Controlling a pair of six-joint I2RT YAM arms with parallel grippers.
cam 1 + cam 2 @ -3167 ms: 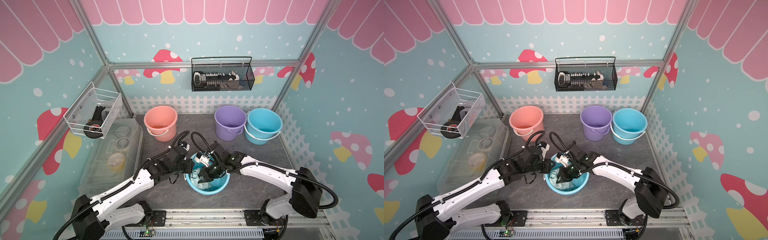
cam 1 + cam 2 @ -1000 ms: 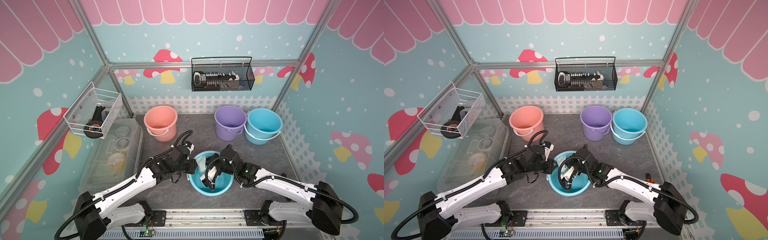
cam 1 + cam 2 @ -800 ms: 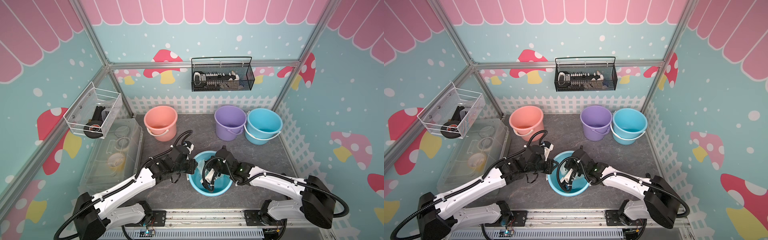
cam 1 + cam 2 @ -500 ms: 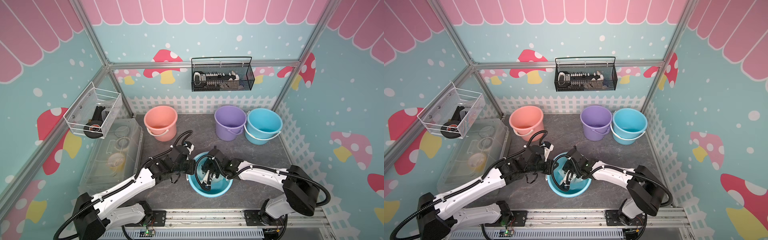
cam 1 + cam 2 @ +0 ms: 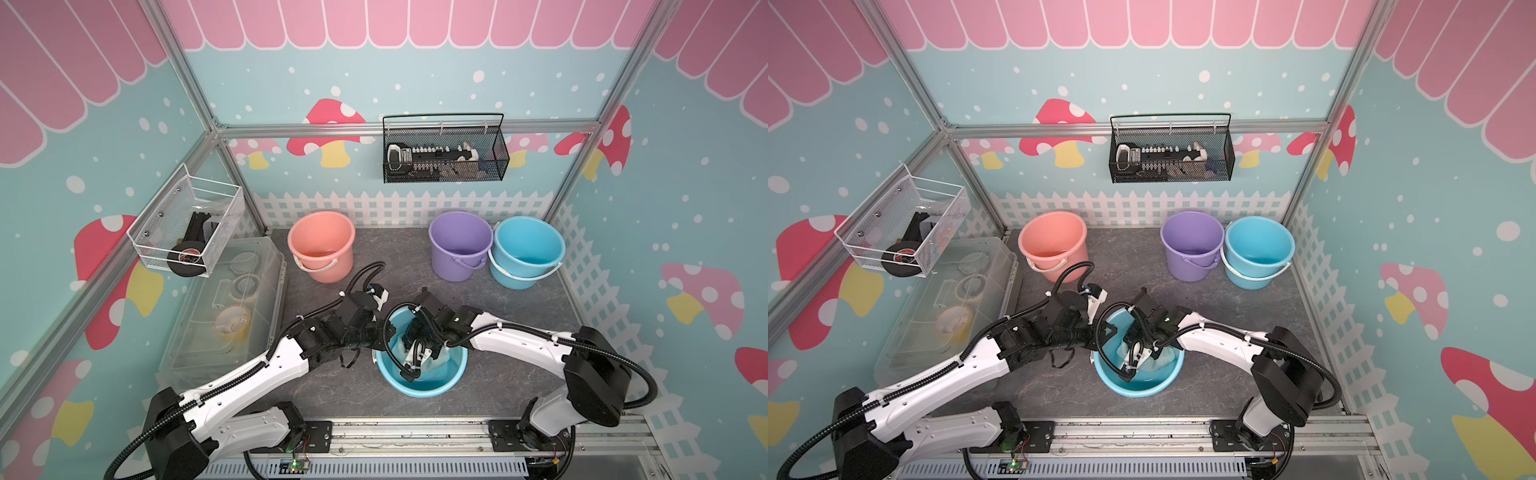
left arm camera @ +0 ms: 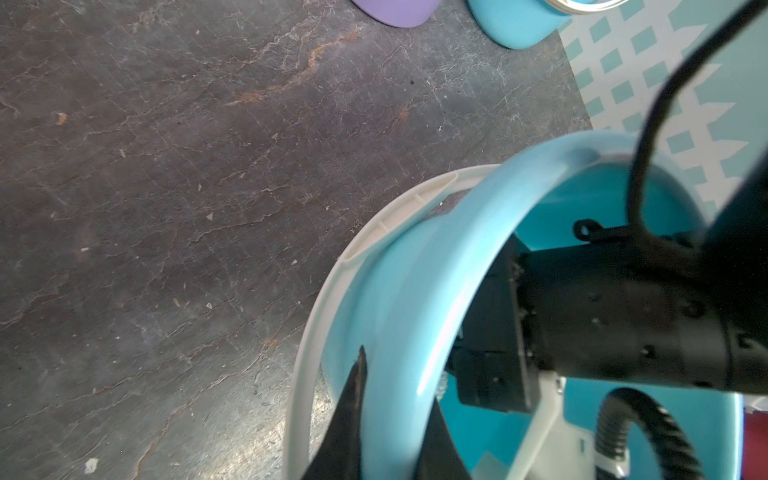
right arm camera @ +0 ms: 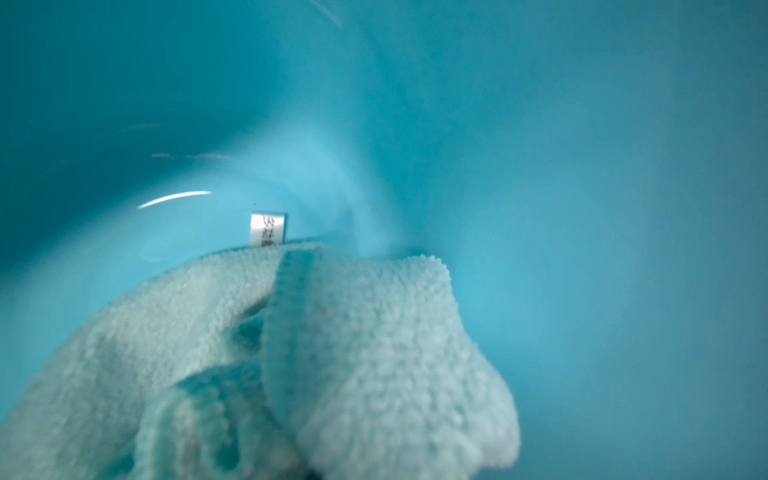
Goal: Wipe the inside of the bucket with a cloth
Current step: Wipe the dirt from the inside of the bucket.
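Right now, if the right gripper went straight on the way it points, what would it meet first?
Probably the inner wall of the bucket, pressed through the cloth it grips; depth is unclear.

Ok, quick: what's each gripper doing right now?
Left gripper: closed on the rim of the light blue plastic bucket.
Right gripper: closed, holding the fluffy pale aqua cloth inside it.

Left gripper (image 6: pixel 397 380), its black fingers (image 6: pixel 353 411) clamped either side of a pale blue bucket (image 6: pixel 419 266) rim, white handle (image 6: pixel 309 332) lying outside it, right arm (image 6: pixel 623 316) reaching inside, dark stone-patterned table (image 6: pixel 187 187) beneath, purple bucket (image 6: pixel 395 12) and second blue bucket (image 6: pixel 511 25) near its fenced edge.
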